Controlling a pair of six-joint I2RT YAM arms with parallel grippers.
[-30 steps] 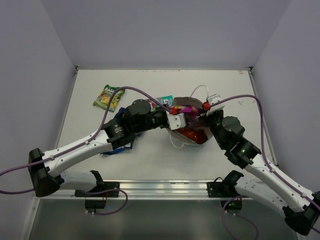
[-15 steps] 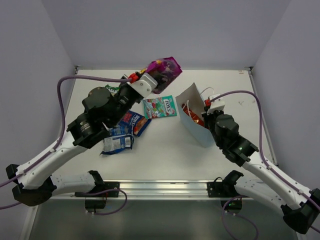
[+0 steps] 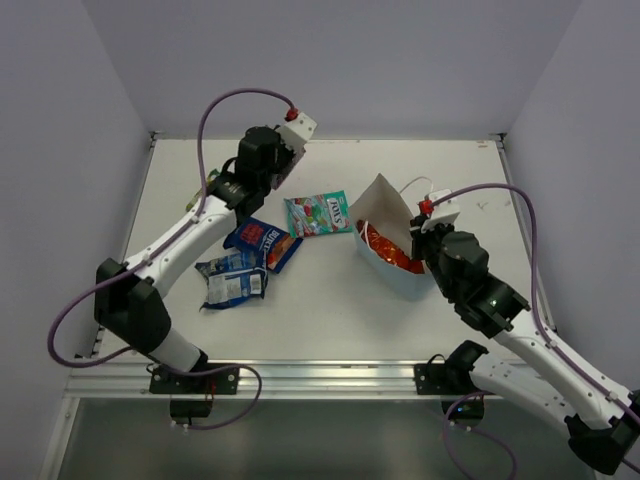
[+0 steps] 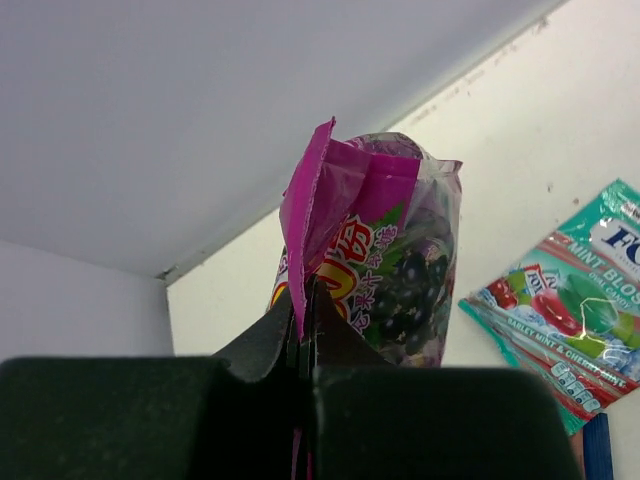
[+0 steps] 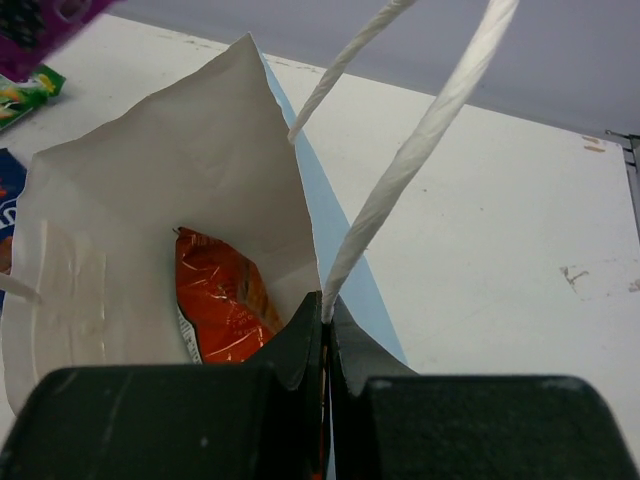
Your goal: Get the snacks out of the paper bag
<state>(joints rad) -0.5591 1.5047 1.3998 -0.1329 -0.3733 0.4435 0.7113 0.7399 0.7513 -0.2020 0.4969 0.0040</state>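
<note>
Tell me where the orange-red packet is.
The orange-red packet lies inside the paper bag, against its white inner wall in the right wrist view; the right gripper pinches the bag's rim.

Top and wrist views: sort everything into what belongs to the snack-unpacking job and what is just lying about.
Job:
paper bag, held by right gripper
magenta-purple packet, in left gripper
orange-red packet, inside the bag
teal-white packet
dark blue packet
blue-white packet
yellow-green packet

Just there:
table
purple cables
</note>
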